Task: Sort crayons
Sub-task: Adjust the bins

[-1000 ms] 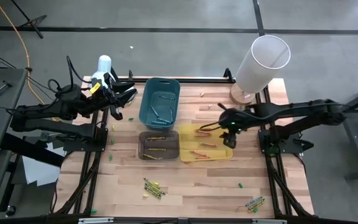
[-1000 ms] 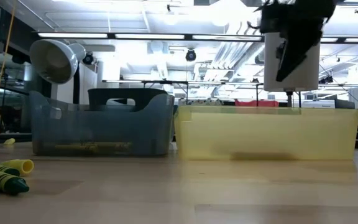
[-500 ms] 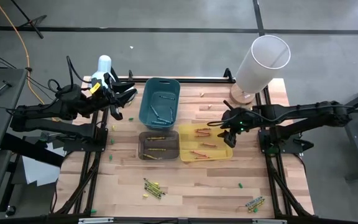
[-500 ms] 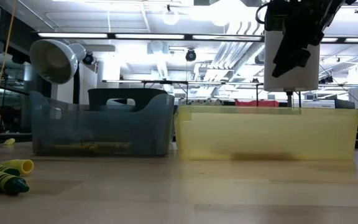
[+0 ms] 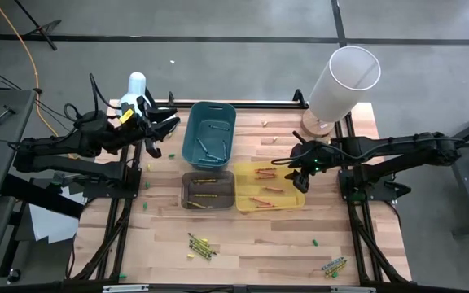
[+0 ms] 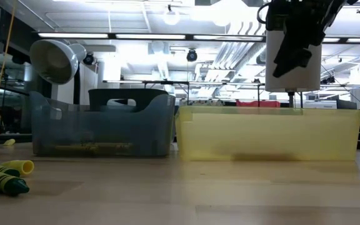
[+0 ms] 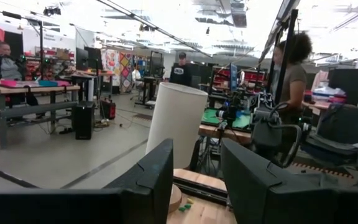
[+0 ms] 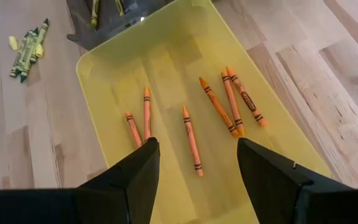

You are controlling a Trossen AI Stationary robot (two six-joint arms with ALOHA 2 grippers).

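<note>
**Crayons sorted by colour into bins, right gripper empty above the yellow one**

The crayons [image 8: 191,134] in the yellow bin [image 8: 98,56] are all orange: six thin paper-wrapped sticks with pointed tips, lying loose and flat on its floor, some nearly parallel and two touching at one end. That grouping reads as sorting by colour, and the other bins fit it. The brown bin [image 5: 208,189] just beside it holds a few yellowish sticks, and the teal bin [image 5: 208,133] behind it holds several darker ones. Unsorted crayons remain on the table [image 5: 251,244]: a green and yellow cluster [image 5: 200,245] near the front edge and another small bunch [image 5: 334,264] at the front right corner.

The right gripper [image 8: 194,155] hangs over the yellow bin's right side with its fingers half open and nothing between them, which suggests a crayon has just been let go there. Its next job is probably fetching one of the loose clusters.

The left gripper [image 5: 155,130] waits at the table's back left corner, raised and facing the room; its fingers stand partly apart, holding nothing. A tall white cylinder [image 5: 342,80] stands at the back right.
</note>
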